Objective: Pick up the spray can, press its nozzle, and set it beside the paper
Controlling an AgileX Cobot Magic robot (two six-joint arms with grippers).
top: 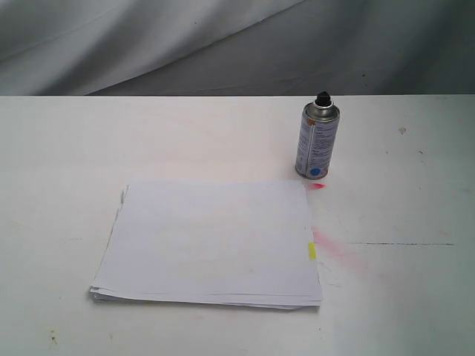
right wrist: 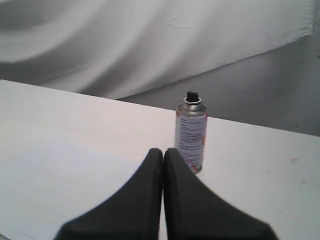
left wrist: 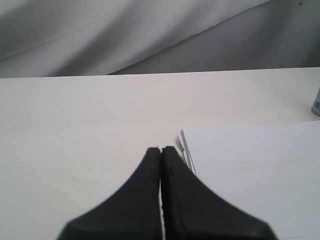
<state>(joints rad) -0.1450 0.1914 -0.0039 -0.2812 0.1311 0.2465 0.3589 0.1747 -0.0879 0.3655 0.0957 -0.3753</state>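
The silver-grey spray can [top: 317,142] stands upright on the white table, just beyond the far right corner of the paper [top: 211,241]. Its black nozzle [top: 323,98] points up, and a blue dot marks its base. In the right wrist view the spray can [right wrist: 190,135] stands a short way ahead of my right gripper [right wrist: 163,150], whose black fingers are pressed together and hold nothing. My left gripper [left wrist: 161,149] is also shut and empty, held well above the table. Neither gripper shows in the exterior view.
Pink spray marks [top: 334,248] stain the table to the right of the paper, near its yellow tab [top: 312,251]. A grey cloth backdrop [top: 223,44] hangs behind the table's far edge. A thin dark line [top: 401,244] runs across the table at right.
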